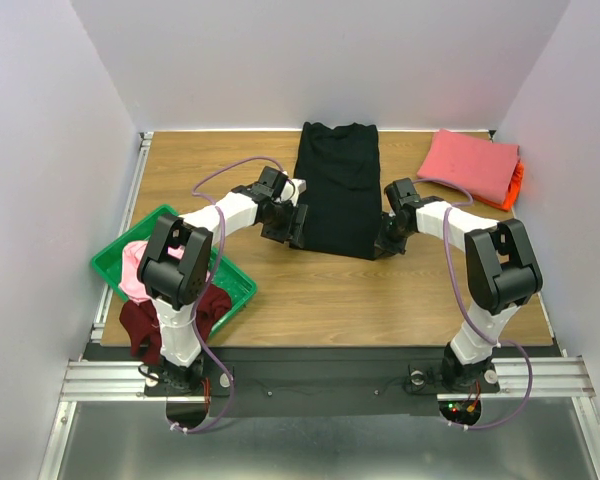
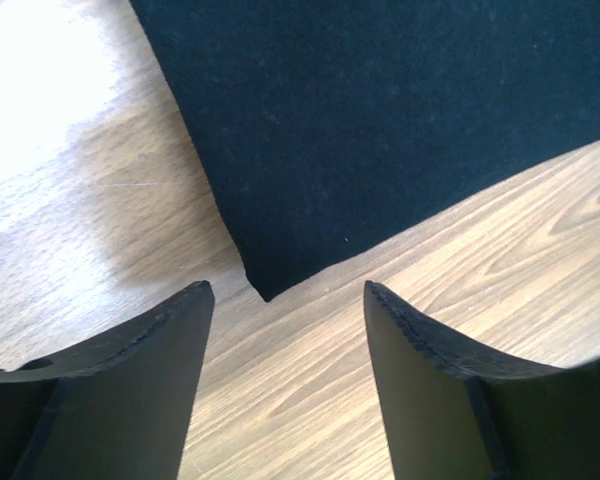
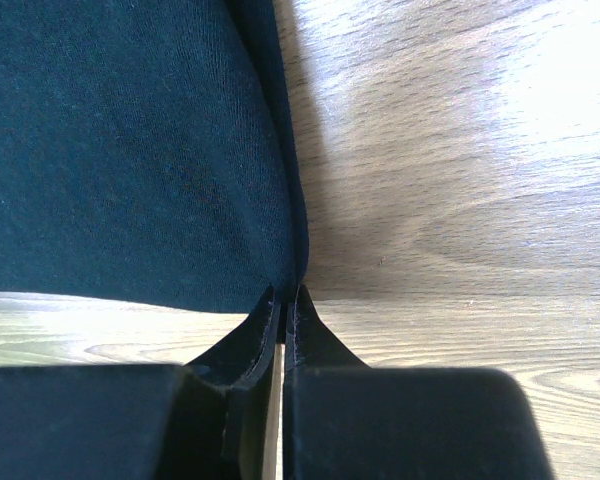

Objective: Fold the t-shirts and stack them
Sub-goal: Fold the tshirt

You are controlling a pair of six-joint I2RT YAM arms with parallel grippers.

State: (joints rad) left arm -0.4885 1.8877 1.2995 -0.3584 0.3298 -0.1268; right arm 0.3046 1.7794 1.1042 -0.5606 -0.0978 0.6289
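top external view: the black t-shirt (image 1: 338, 190) lies flat on the wooden table (image 1: 280, 300), folded to a long rectangle, in the middle toward the far edge. the left gripper (image 1: 292, 228) is at the near left corner of it, and the right gripper (image 1: 388, 240) is at the near right corner. from this height i cannot tell how the jaws stand. at the far right corner of the table lies a folded coral-pink t-shirt (image 1: 467, 165), on top of an orange t-shirt (image 1: 517, 180) of which only an edge shows. at the near left stands a green tray (image 1: 110, 262) with a light pink t-shirt (image 1: 132, 272) inside. a dark maroon t-shirt (image 1: 140, 325) hangs over the near rim of the tray and partly off the table edge.

left wrist view: the left gripper (image 2: 286, 287) has its jaws apart, with a wide gap between the two fingers. the corner of the black t-shirt (image 2: 380, 120) points into this gap, just at the level of the fingertips, and touches neither finger. the cloth lies flat on the table (image 2: 480, 300).

right wrist view: the right gripper (image 3: 285, 292) has its jaws together, only a thin slit between them. the tips are closed on the folded edge at the corner of the black t-shirt (image 3: 120, 150), which runs straight into them. the shirt fills the left part of the view, and the bare table (image 3: 460, 150) is at the right.
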